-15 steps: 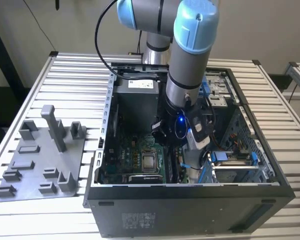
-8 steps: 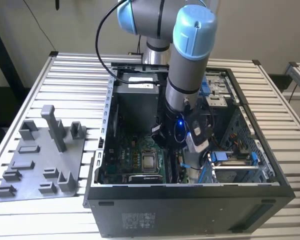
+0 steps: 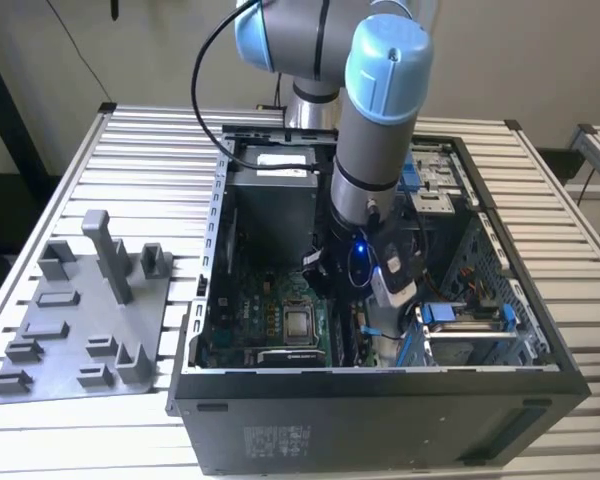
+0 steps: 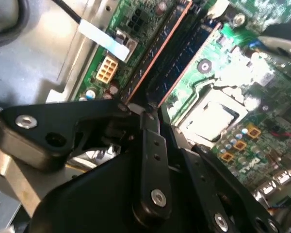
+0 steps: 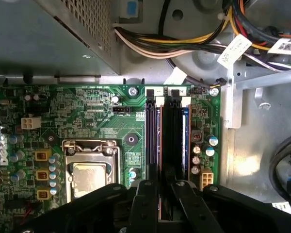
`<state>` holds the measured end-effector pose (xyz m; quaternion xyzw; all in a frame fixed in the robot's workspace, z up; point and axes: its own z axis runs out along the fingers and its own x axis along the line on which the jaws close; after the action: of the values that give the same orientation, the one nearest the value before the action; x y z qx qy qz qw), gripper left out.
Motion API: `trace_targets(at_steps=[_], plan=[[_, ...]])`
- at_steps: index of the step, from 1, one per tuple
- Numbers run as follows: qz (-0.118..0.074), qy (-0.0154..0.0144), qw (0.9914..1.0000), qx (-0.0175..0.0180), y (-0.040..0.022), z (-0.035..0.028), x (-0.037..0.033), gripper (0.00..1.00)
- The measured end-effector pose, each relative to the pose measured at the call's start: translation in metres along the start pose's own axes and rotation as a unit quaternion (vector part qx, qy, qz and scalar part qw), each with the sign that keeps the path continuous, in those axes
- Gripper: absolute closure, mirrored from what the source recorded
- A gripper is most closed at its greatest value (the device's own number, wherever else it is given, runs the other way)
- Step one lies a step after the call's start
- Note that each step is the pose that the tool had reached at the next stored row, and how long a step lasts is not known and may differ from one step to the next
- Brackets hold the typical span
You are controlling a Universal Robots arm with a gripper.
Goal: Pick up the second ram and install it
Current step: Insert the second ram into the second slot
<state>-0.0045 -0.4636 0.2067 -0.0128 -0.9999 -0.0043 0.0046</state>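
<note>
The second ram (image 5: 170,141) is a long dark stick standing on edge over the memory slots (image 5: 151,131) of the green motherboard (image 5: 87,107), with its orange-tinted edge showing. My gripper (image 5: 167,189) is low inside the open computer case (image 3: 380,405), and its black fingers (image 5: 144,204) sit on either side of the stick's near end, shut on it. In the second wrist view the gripper (image 4: 144,112) pinches the end of the ram (image 4: 160,53), which runs away along the slots. In the exterior view the arm's wrist (image 3: 360,262) hides the gripper.
A silver-topped processor (image 5: 89,177) sits in its socket beside the slots. A power supply box (image 3: 270,190) and a cable bundle (image 5: 184,46) crowd the far end, and a drive cage (image 3: 470,330) stands on the exterior view's right. A gray holder plate (image 3: 80,320) lies outside the case.
</note>
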Motion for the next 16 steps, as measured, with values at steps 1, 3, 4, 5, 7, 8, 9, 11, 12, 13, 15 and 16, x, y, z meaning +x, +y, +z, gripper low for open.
trace_targets(at_steps=[1,3,4,5,7,8,9,11,12,13,15,16], plan=[[0.000,0.0002,1.00000,0.0005,-0.0002,-0.0040,0.0000,0.78],[0.000,0.0003,1.00000,0.0007,-0.0001,-0.0131,0.0001,0.78],[0.000,0.0002,1.00000,0.0003,0.0000,-0.0175,0.0002,0.78],[0.000,0.0003,1.00000,0.0006,0.0000,-0.0221,0.0002,0.78],[0.000,0.0002,1.00000,0.0006,0.0002,-0.0311,0.0003,0.78],[0.000,0.0002,1.00000,0.0005,0.0002,-0.0356,0.0003,0.78],[0.000,0.0002,1.00000,0.0008,0.0002,-0.0377,0.0003,0.78],[0.000,0.0002,1.00000,0.0006,0.0002,-0.0377,0.0003,0.78],[0.000,0.0002,1.00000,0.0006,0.0002,-0.0377,0.0003,0.80],[0.000,0.0002,1.00000,0.0007,0.0002,-0.0378,0.0003,0.87],[0.000,0.0002,1.00000,0.0006,0.0002,-0.0378,0.0003,0.89],[0.000,0.0002,1.00000,0.0007,0.0002,-0.0379,0.0003,0.89]])
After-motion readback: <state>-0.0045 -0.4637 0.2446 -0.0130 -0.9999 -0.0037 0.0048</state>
